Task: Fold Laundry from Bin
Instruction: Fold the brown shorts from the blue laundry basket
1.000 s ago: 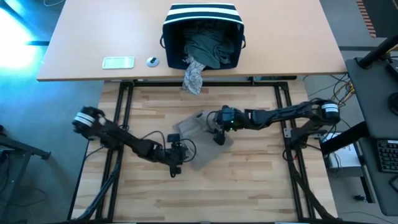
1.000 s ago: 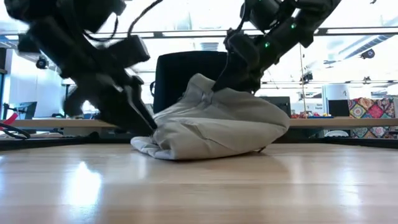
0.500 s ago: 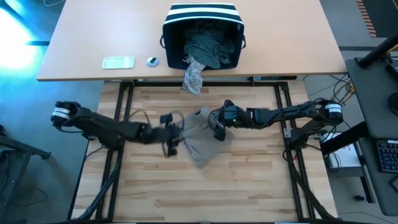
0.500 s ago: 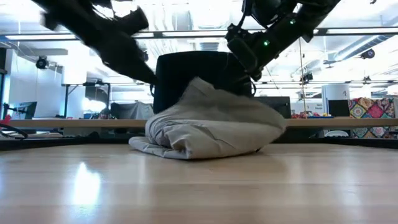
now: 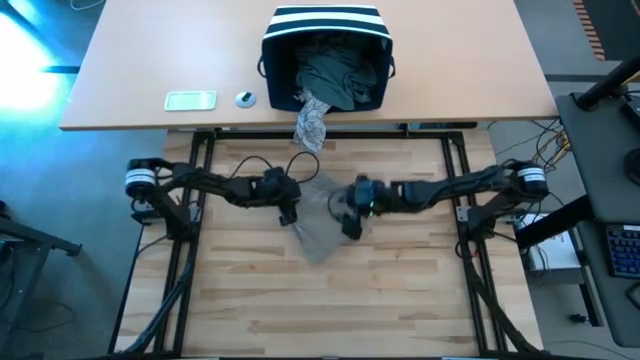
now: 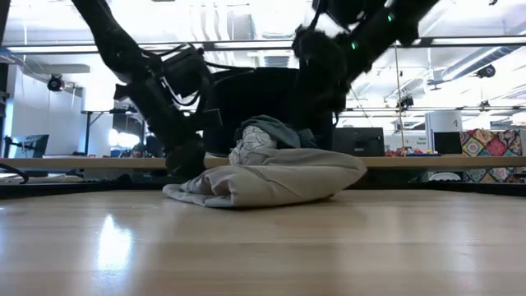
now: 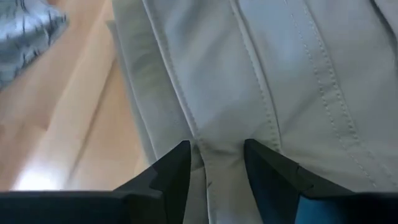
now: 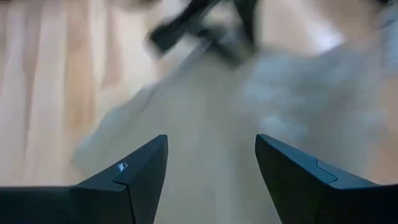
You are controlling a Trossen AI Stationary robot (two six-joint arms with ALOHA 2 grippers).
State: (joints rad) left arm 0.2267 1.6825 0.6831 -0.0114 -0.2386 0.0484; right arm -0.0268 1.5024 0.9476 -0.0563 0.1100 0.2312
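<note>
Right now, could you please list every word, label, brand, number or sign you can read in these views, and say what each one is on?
None can be read in any view.
The bin shows only white stripes, no lettering.
The tan garment shows seams and stitching only, no tag or print.
The flat pale object on the desk is too small to tell if it bears text.
The patterned panel in the room behind shows coloured shapes, no words.

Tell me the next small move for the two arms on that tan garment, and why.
Probably close the left tool on the seam fold between its fingers. The tan garment lies crumpled on the table, not yet spread. The left wrist view shows that fold of cloth between its open fingers. The right tool hovers open above the cloth, holding nothing, so it could grip next and help pull it flat.
</note>
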